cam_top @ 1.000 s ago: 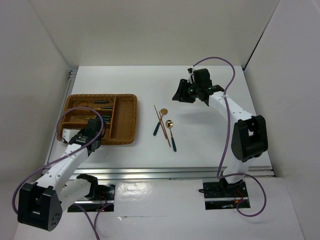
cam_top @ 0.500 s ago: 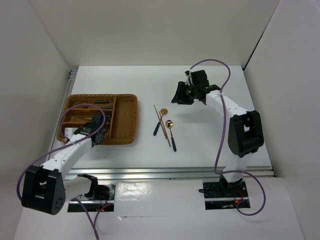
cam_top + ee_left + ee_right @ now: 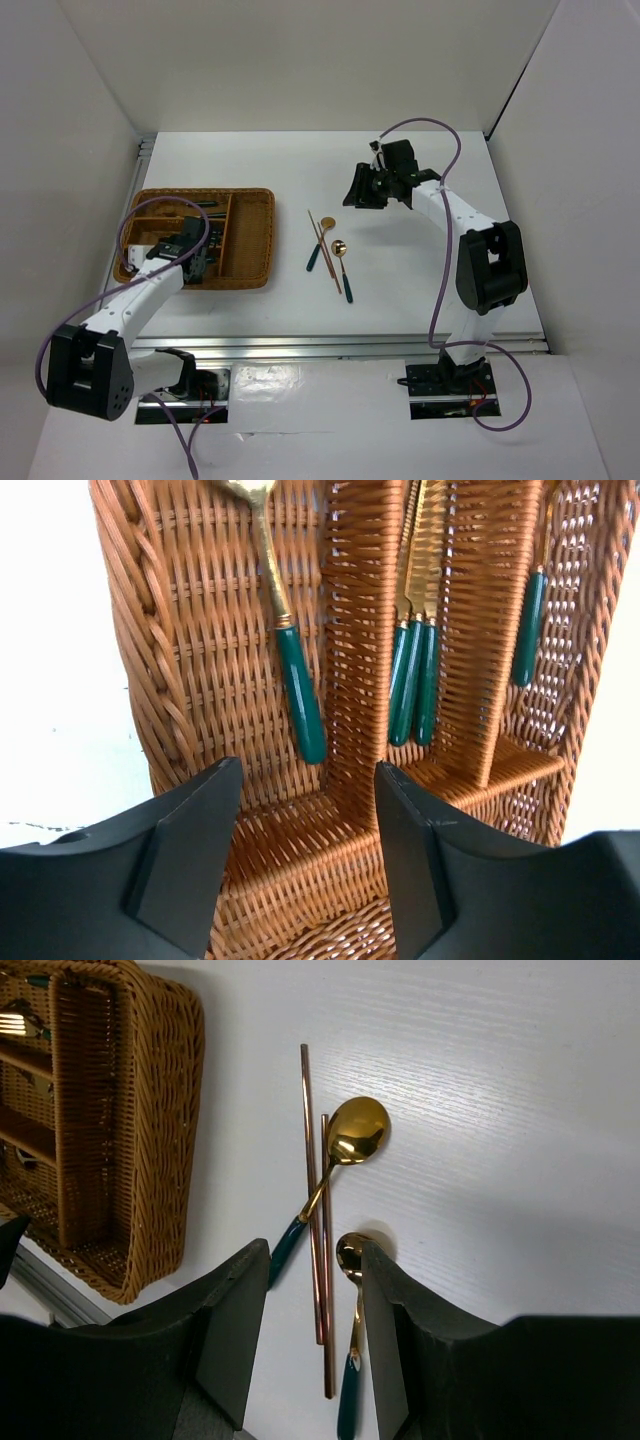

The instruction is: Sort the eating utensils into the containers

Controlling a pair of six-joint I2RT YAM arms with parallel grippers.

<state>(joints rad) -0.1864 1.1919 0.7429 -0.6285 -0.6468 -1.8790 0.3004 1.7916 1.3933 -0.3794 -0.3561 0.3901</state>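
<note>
The brown wicker tray (image 3: 252, 235) lies at the table's left. My left gripper (image 3: 196, 262) hovers over its near end, open (image 3: 305, 855), with nothing between its fingers. Just beyond them, a gold utensil with a teal handle (image 3: 300, 695) lies in the left compartment. Three teal handles (image 3: 410, 680) lie in the middle compartment and one more (image 3: 530, 630) lies to the right. On the bare table lie two chopsticks (image 3: 310, 1190), a large spoon (image 3: 357, 1130) and a small spoon (image 3: 350, 1255). My right gripper (image 3: 310, 1340) hangs open above them (image 3: 358, 190).
White walls close in the table on the left, back and right. A metal rail (image 3: 340, 345) runs along the near edge in front of the arm bases. The loose utensils (image 3: 330, 255) lie a short way right of the tray.
My left gripper was shut over the tray's near end and its jaws have opened. The left arm shifted slightly. The right gripper barely moved, then held still.
</note>
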